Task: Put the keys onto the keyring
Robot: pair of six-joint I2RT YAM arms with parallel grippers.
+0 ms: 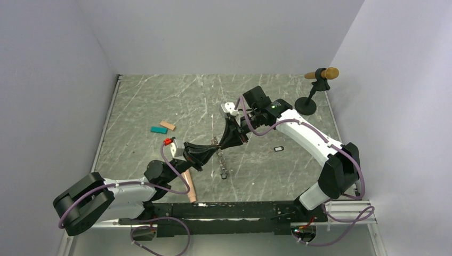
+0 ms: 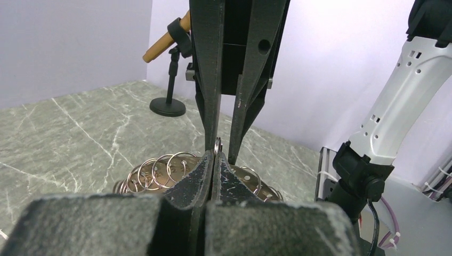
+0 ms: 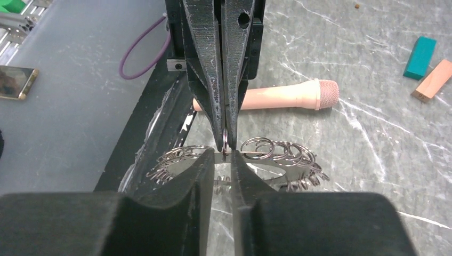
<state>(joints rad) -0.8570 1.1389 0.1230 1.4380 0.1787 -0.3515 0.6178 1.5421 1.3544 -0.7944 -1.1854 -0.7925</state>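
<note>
Taking the peach cylinder (image 1: 188,188) as marker, flat on the table (image 1: 160,101) by the left arm.

Just beyond its far end and slightly rightward: left gripper (image 2: 213,162), pinched fully together on one ring of the keyring (image 3: 277,152). Holding that ring upright and edge-on to the opposite wrist camera, so in line with the two grippers.

Next rightward, the rest of the keyring: a stiff flat plate with small rings along its edges, reaching from the pinch back toward the near edge, ending level with the cylinder's middle and to its right. Long axis roughly parallel to the cylinder, crossing the line between the grippers.

Further right of the cylinder, nose to nose with the left one: right gripper (image 3: 223,162), narrow but not closed, one finger on each side of the pinched ring. Touching the wire or not: cannot tell.

Furthest right, well apart from cylinder and keyring: a black-headed key (image 1: 278,149) flat on the table, lengthwise left to right, clearly nearer the right arm. No other key made out for certain.

Judged: hinges on the edge-on ring sitting squarely in the right jaws' gap; fetching that key would fall to the right arm.
</note>
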